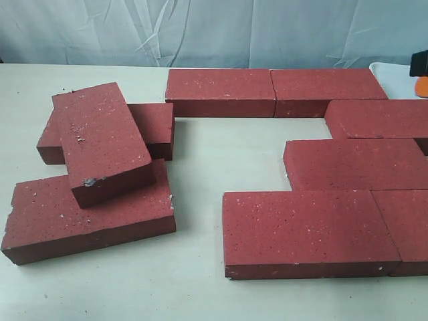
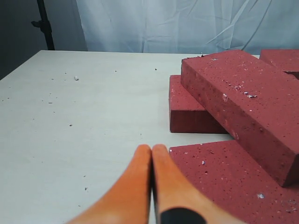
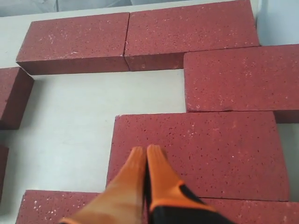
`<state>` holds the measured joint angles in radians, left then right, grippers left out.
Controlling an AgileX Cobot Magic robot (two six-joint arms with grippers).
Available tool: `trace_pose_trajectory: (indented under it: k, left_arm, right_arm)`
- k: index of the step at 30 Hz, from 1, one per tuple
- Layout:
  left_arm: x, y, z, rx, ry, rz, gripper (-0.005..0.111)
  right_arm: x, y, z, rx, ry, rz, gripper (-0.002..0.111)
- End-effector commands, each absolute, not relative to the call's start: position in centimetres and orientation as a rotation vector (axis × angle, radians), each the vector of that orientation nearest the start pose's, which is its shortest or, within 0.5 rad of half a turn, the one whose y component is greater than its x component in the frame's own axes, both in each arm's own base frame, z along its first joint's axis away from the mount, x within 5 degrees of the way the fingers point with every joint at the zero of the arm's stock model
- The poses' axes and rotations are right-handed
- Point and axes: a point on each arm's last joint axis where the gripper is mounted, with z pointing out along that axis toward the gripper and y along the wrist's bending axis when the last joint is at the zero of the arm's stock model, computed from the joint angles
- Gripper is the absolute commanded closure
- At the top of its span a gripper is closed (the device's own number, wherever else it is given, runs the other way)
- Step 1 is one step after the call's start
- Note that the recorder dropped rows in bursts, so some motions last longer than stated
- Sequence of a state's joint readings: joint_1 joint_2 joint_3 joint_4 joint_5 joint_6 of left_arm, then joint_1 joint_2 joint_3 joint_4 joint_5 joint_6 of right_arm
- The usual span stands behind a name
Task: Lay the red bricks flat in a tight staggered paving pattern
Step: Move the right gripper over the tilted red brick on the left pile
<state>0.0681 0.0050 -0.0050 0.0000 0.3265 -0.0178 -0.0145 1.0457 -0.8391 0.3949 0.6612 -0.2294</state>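
Several red bricks lie flat in staggered rows on the right: two end to end at the back [image 1: 221,90] [image 1: 328,90], one [image 1: 378,119] behind a middle brick [image 1: 354,164], and two in front [image 1: 307,231] [image 1: 408,227]. On the left, a tilted brick [image 1: 100,144] [image 2: 238,93] rests across a rear brick [image 1: 155,124] [image 2: 187,112] and a front brick [image 1: 87,217] [image 2: 219,177]. My left gripper [image 2: 152,148] is shut and empty, well above the table beside that front brick. My right gripper [image 3: 145,149] is shut and empty above the middle brick [image 3: 210,149]. Only part of my right gripper shows in the exterior view.
A bare gap of table [image 1: 227,150] lies between the left pile and the laid rows. A white tray [image 1: 391,73] sits at the far right back. A pale curtain hangs behind the table. Grit specks dot the tabletop [image 2: 74,78].
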Motion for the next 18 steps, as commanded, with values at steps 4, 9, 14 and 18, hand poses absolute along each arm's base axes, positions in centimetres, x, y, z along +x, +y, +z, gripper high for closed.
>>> trace_pose_trajectory:
  k: [4, 9, 14, 18]
  left_arm:
    - [5.4, 0.4, 18.5, -0.084, 1.795, 0.031, 0.107]
    - [5.4, 0.4, 18.5, -0.084, 1.795, 0.031, 0.107]
    - [5.4, 0.4, 18.5, -0.084, 1.795, 0.031, 0.107]
    - [5.4, 0.4, 18.5, -0.084, 1.795, 0.031, 0.107]
  right_arm:
    - [22.9, 3.7, 33.0, -0.115, 2.280, 0.348, 0.109]
    - [24.0, 5.7, 33.6, -0.210, 2.275, 0.389, 0.109]
    - [25.1, 8.0, 33.4, -0.315, 2.292, 0.418, 0.109]
    - [25.7, 10.3, 32.7, -0.417, 2.330, 0.447, 0.109]
